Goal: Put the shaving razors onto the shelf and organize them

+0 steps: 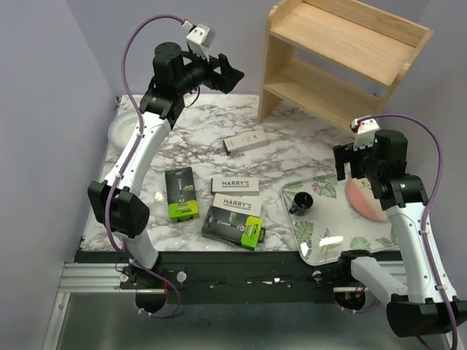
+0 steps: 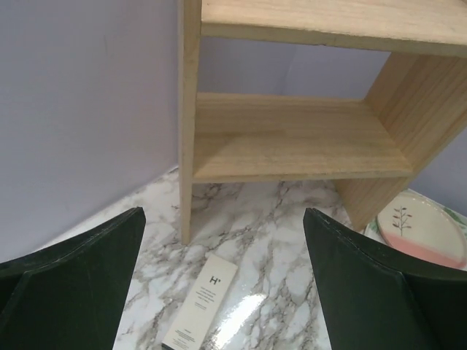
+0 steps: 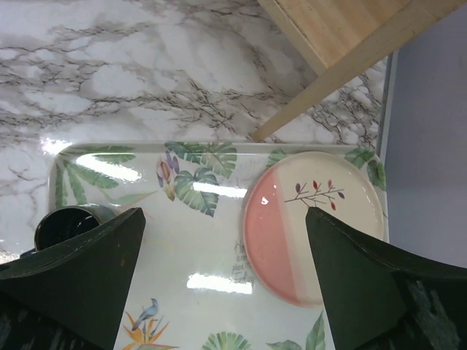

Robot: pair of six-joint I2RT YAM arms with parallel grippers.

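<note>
1. Left tool (image 1: 228,73) hung high over the back middle of the tabletop (image 1: 292,157), jaws spread fully wide with nothing between them, facing the shelf (image 1: 343,62).
2. Right tool (image 1: 347,166) hovered over the leaf-patterned tray (image 1: 328,237), equally wide and empty, above a pink plate (image 1: 365,200) and near a black cup (image 1: 300,203).
3. All 5 razor packs lay flat on the tabletop, and none was on the shelf.
   - The far white box (image 1: 245,143) lay nearest the shelf.
   - The second white box (image 1: 235,185) and third white box (image 1: 242,205) sat close together in the middle.
   - The left black pack (image 1: 180,193) and right black pack (image 1: 233,226) lay toward the near edge.
4. Both tiers of the shelf were bare, so the job looked unstarted.
5. Risk 1: the boxes were slim and flat on glossy marble. A tool coming down slightly off-centre would likely push one along instead of gripping it.
6. Risk 2: the third white box touched or overlapped the right black pack, and I could not tell which. Lifting either could drag its neighbour.
7. Risk 3: the lower tier sat under an overhanging top board. A tool entering too high could strike the wood and shove the shelf.
8. Risk 4: the right arm, reaching left, could knock the cup over.
</note>
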